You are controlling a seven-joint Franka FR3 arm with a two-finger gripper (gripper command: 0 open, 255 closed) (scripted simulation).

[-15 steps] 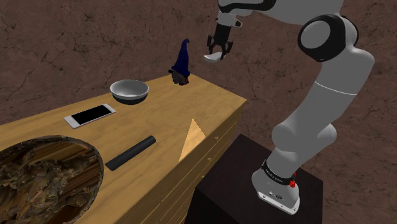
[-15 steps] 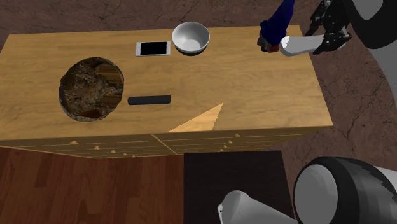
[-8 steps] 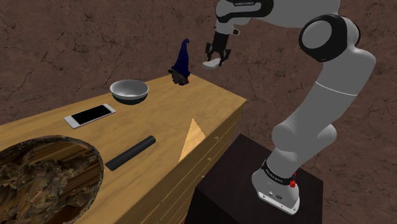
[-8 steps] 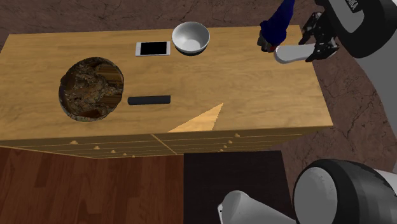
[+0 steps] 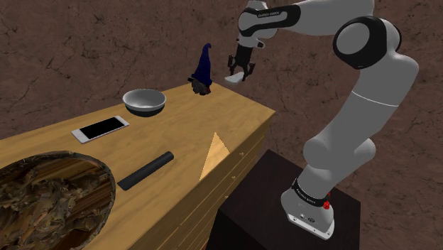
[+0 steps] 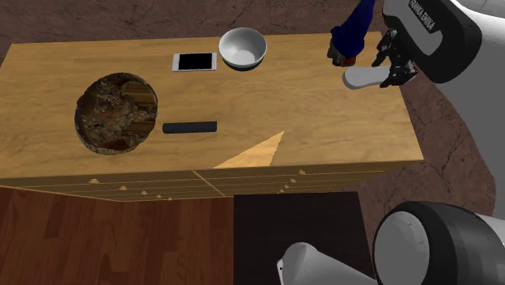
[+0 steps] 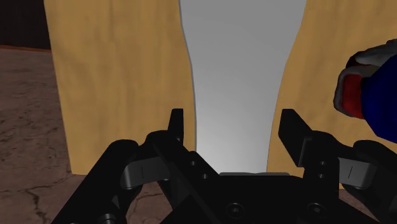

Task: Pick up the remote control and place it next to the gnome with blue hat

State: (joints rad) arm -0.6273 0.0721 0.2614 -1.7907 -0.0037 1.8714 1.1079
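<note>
The remote control [image 6: 362,77] is drawn as a plain grey-white slab, and my gripper [image 6: 392,69] is shut on one end of it. In the shoulder view the gripper [image 5: 240,69] holds the remote [image 5: 233,77] in the air just right of the gnome with the blue hat [image 5: 204,71]. The gnome [image 6: 354,28] stands at the far corner of the wooden table [image 6: 324,113]. Seen from the wrist, the remote [image 7: 238,63] runs out from between the fingers of the gripper [image 7: 234,130] above the tabletop. The gnome [image 7: 375,95] is close beside it.
A metal bowl [image 5: 145,101], a phone [image 5: 100,128] and a black bar [image 5: 146,170] lie further along the table. A round brown-textured bowl stands on the top. The table edge [image 5: 259,124] drops off close to the gnome.
The gripper has carried the grey-white remote toward the gnome and inward over the table's corner. Nothing on the table has moved.
</note>
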